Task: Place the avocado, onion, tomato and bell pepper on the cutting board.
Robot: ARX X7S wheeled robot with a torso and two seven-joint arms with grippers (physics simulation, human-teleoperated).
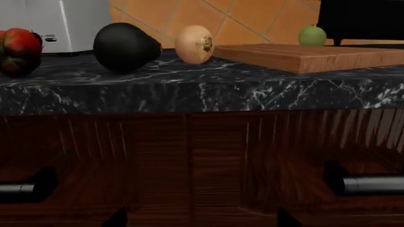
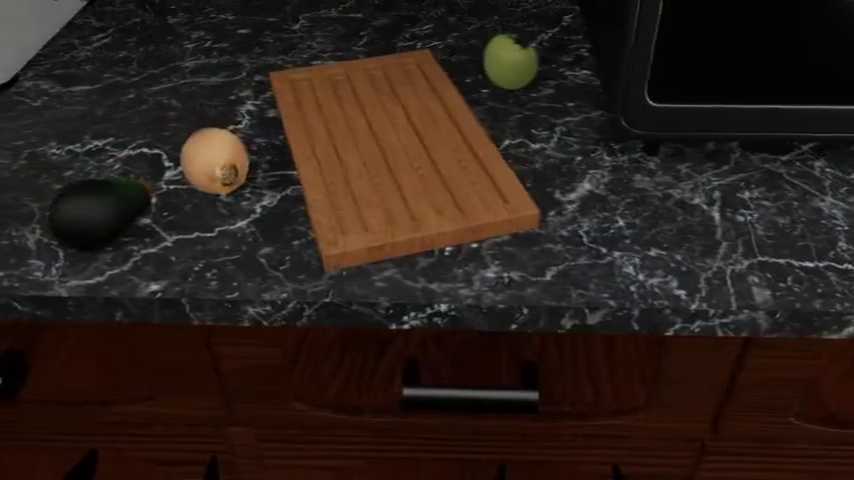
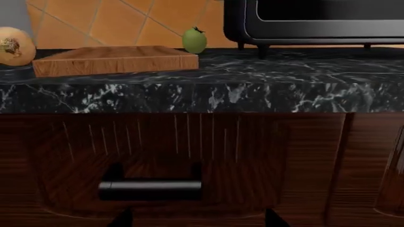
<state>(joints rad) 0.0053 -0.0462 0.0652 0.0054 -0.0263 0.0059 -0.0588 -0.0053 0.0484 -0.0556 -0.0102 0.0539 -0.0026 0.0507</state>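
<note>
The cutting board (image 2: 400, 155) lies bare on the black marble counter and also shows in the left wrist view (image 1: 303, 54) and the right wrist view (image 3: 113, 59). The tomato (image 2: 510, 62) stands beyond its far right corner. The onion (image 2: 215, 160) and the avocado (image 2: 96, 210) lie to its left. The bell pepper (image 1: 19, 49) shows only in the left wrist view, left of the avocado (image 1: 125, 46). My left gripper (image 1: 200, 220) and right gripper (image 3: 198, 220) are open and empty, low in front of the drawer fronts, below counter height.
A black oven (image 2: 734, 70) stands at the back right of the counter. A white appliance (image 1: 63, 23) stands at the back left. Dark wooden drawers with metal handles (image 2: 470, 396) face the grippers. An orange tiled wall (image 1: 240, 19) backs the counter.
</note>
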